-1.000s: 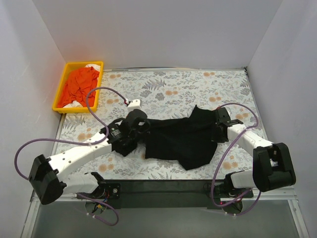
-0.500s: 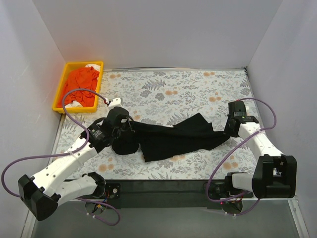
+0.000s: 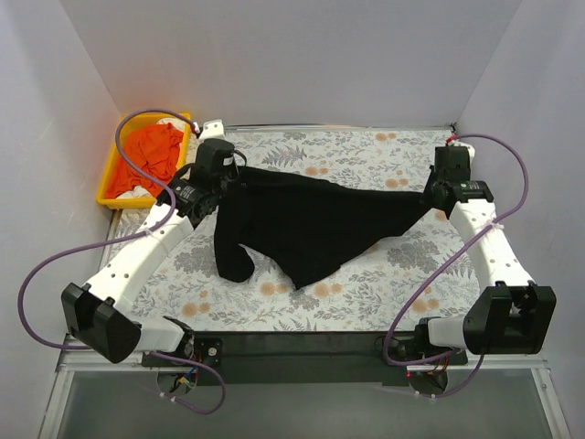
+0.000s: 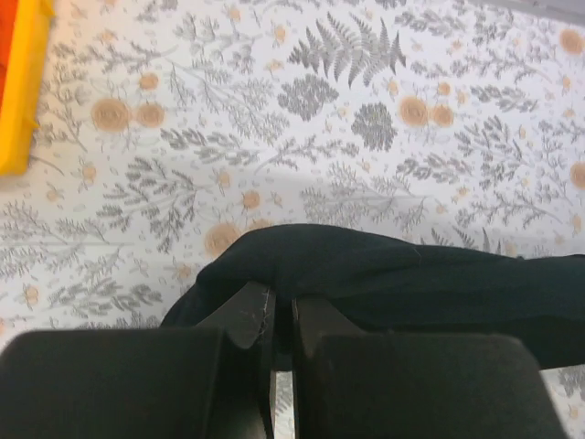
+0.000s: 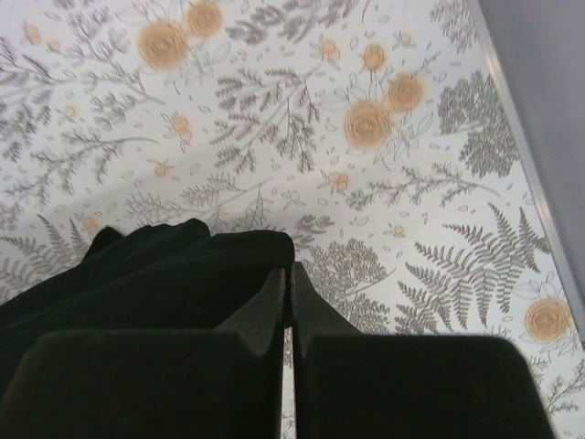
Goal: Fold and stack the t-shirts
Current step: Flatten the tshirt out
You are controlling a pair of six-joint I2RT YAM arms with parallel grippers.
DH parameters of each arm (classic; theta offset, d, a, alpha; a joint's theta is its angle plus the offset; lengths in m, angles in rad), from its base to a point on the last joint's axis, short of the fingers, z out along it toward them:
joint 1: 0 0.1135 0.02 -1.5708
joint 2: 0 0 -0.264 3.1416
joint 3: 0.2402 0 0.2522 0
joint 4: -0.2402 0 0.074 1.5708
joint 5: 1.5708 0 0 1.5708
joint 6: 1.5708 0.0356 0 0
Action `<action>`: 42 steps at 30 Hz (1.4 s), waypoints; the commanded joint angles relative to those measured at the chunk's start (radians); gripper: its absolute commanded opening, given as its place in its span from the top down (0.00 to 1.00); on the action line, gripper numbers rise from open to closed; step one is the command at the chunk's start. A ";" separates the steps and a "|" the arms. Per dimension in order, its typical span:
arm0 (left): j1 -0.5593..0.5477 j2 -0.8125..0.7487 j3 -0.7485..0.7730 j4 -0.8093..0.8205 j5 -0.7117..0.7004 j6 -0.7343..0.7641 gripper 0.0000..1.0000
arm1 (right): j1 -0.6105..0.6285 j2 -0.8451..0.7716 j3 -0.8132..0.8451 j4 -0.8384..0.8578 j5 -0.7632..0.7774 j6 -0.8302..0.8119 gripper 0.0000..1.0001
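Both claws have moved apart and toward the far side since a second ago, pulling the cloth out between them. Left claw (image 4: 281, 302) is pinched shut on one edge of the black t-shirt (image 3: 311, 224), and right claw (image 5: 291, 274) is clamped on the opposite edge. The shirt spans left-right over the desk (image 3: 366, 151), its top edge taut and lower folds sagging nearward (whether they touch is unclear). Arms are reached out, roughly mirrored, neither nearer
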 commanded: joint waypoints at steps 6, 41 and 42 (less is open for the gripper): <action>0.031 -0.105 0.048 0.029 0.061 0.053 1.00 | -0.011 -0.064 0.132 0.009 0.075 -0.094 0.99; 0.271 0.230 0.058 0.340 0.219 0.040 0.85 | 0.020 0.357 0.661 0.190 -0.019 -0.361 0.77; 0.284 0.263 0.086 0.347 0.231 0.033 0.79 | 0.022 0.411 0.680 0.182 -0.022 -0.351 0.59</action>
